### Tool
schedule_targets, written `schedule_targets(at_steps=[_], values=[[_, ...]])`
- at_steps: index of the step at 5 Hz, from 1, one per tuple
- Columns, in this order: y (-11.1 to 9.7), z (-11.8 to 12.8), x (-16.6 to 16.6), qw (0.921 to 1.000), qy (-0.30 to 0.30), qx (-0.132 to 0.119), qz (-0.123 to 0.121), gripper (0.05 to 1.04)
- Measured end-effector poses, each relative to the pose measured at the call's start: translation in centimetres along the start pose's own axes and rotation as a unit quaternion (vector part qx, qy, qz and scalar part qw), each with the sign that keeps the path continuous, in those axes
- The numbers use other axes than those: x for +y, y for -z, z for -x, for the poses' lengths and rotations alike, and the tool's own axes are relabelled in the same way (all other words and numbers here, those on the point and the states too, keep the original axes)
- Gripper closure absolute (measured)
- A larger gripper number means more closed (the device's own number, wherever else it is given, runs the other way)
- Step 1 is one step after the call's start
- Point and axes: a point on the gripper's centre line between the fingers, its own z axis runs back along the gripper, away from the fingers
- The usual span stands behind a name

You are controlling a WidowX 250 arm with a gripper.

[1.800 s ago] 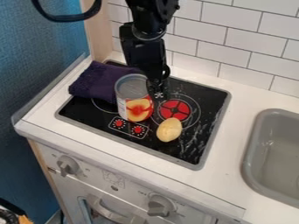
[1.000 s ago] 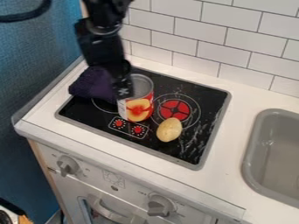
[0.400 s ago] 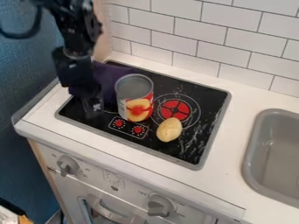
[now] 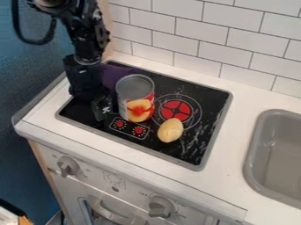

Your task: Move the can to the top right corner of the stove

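Black end effector [image 4: 101, 110], wide or narrow I can't tell, sits beside the fruit can [image 4: 133, 96], upright on the stove [image 4: 203, 97]. You'll want full opening, a centred grip, then lift clear before going back-right. Can: grey metal top [image 4: 135, 82], red-and-white label [image 4: 141, 109].

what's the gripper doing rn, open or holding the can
Gripper: at the left of the can, not holding it; open or closed can't be told.
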Motion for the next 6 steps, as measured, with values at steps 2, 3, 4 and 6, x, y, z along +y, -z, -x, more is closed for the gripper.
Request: schedule_targets(at_steps=[2, 3, 4, 6], values=[[-0.9, 3.8, 1.0, 0.9988, 0.037, 0.033, 0.004, 0.083], [-0.5, 5.4, 1.6, 0.9981, 0.050, 0.037, 0.000, 0.083], [-0.3, 7.6, 2.1, 0.9960, 0.077, 0.044, 0.002, 0.083], [0.0, 12.3, 3.7, 0.9913, 0.113, 0.066, -0.014, 0.083]])
